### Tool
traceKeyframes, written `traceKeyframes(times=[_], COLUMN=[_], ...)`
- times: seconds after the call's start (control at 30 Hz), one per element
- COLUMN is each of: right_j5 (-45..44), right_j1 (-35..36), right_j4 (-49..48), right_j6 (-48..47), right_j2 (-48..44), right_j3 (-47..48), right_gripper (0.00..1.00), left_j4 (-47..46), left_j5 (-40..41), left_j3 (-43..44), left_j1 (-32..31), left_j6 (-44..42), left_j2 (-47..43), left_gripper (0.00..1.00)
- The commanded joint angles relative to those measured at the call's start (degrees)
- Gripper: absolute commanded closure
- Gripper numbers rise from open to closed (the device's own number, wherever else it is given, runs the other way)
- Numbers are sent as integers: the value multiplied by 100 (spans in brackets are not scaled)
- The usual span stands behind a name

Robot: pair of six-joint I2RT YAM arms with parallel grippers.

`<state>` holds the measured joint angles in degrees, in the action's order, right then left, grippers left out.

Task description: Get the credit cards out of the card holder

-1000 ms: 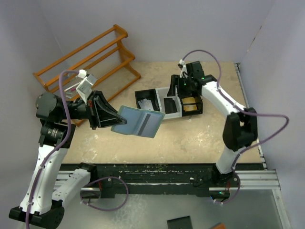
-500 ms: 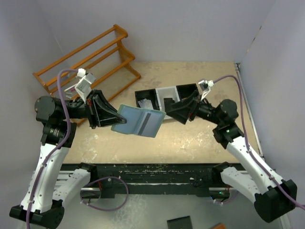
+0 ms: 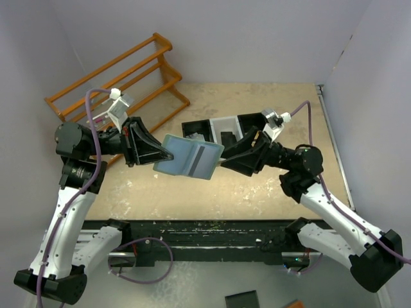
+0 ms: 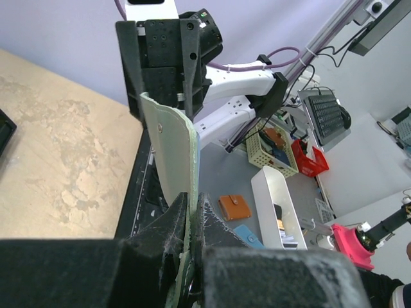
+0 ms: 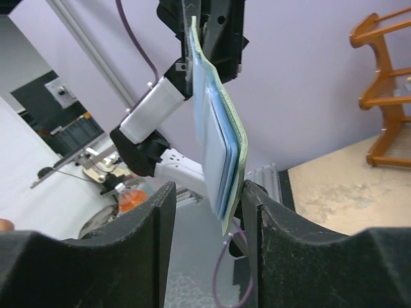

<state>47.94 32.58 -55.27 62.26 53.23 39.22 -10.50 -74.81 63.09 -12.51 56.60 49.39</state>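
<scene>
Tan table (image 3: 257, 186), rack (image 3: 106, 67), bin tray (image 3: 225, 122); card holder (image 3: 189, 160) tight in left gripper (image 3: 166, 156), right gripper (image 3: 221, 162) agape.

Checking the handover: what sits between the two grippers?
The card holder, clamped by the left gripper; its free edge stands between the right gripper's fingers. Top and right wrist views show it.

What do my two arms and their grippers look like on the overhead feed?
The left arm and right arm have white links with black joints. The left gripper and right gripper are black, wedge-shaped, with white camera mounts. A purple cable loops along each.
</scene>
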Motion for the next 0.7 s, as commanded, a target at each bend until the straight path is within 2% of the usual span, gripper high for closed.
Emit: traceKeyframes(times=[0.0,0.13,0.43,0.53,0.67], right_j5=[-63,-206,-294,-333,-329], right_j1=[97,165,299,367,457], right_j4=[-668,-574,-315,-272,-375], right_j6=[365,336,134,72,68], right_j2=[29,46,155,216,240], right_j3=[31,25,155,223,241], right_gripper=[55,63,74,84,90], left_j4=[231,345,400,399,400], left_j5=[262,349,360,360,361], left_j3=[89,90,146,147,149], left_j1=[-14,-14,-14,-14,-14], left_j6=[-377,-504,-516,-495,-486], left_j2=[13,49,57,55,59], left_gripper=[100,100,100,100,100])
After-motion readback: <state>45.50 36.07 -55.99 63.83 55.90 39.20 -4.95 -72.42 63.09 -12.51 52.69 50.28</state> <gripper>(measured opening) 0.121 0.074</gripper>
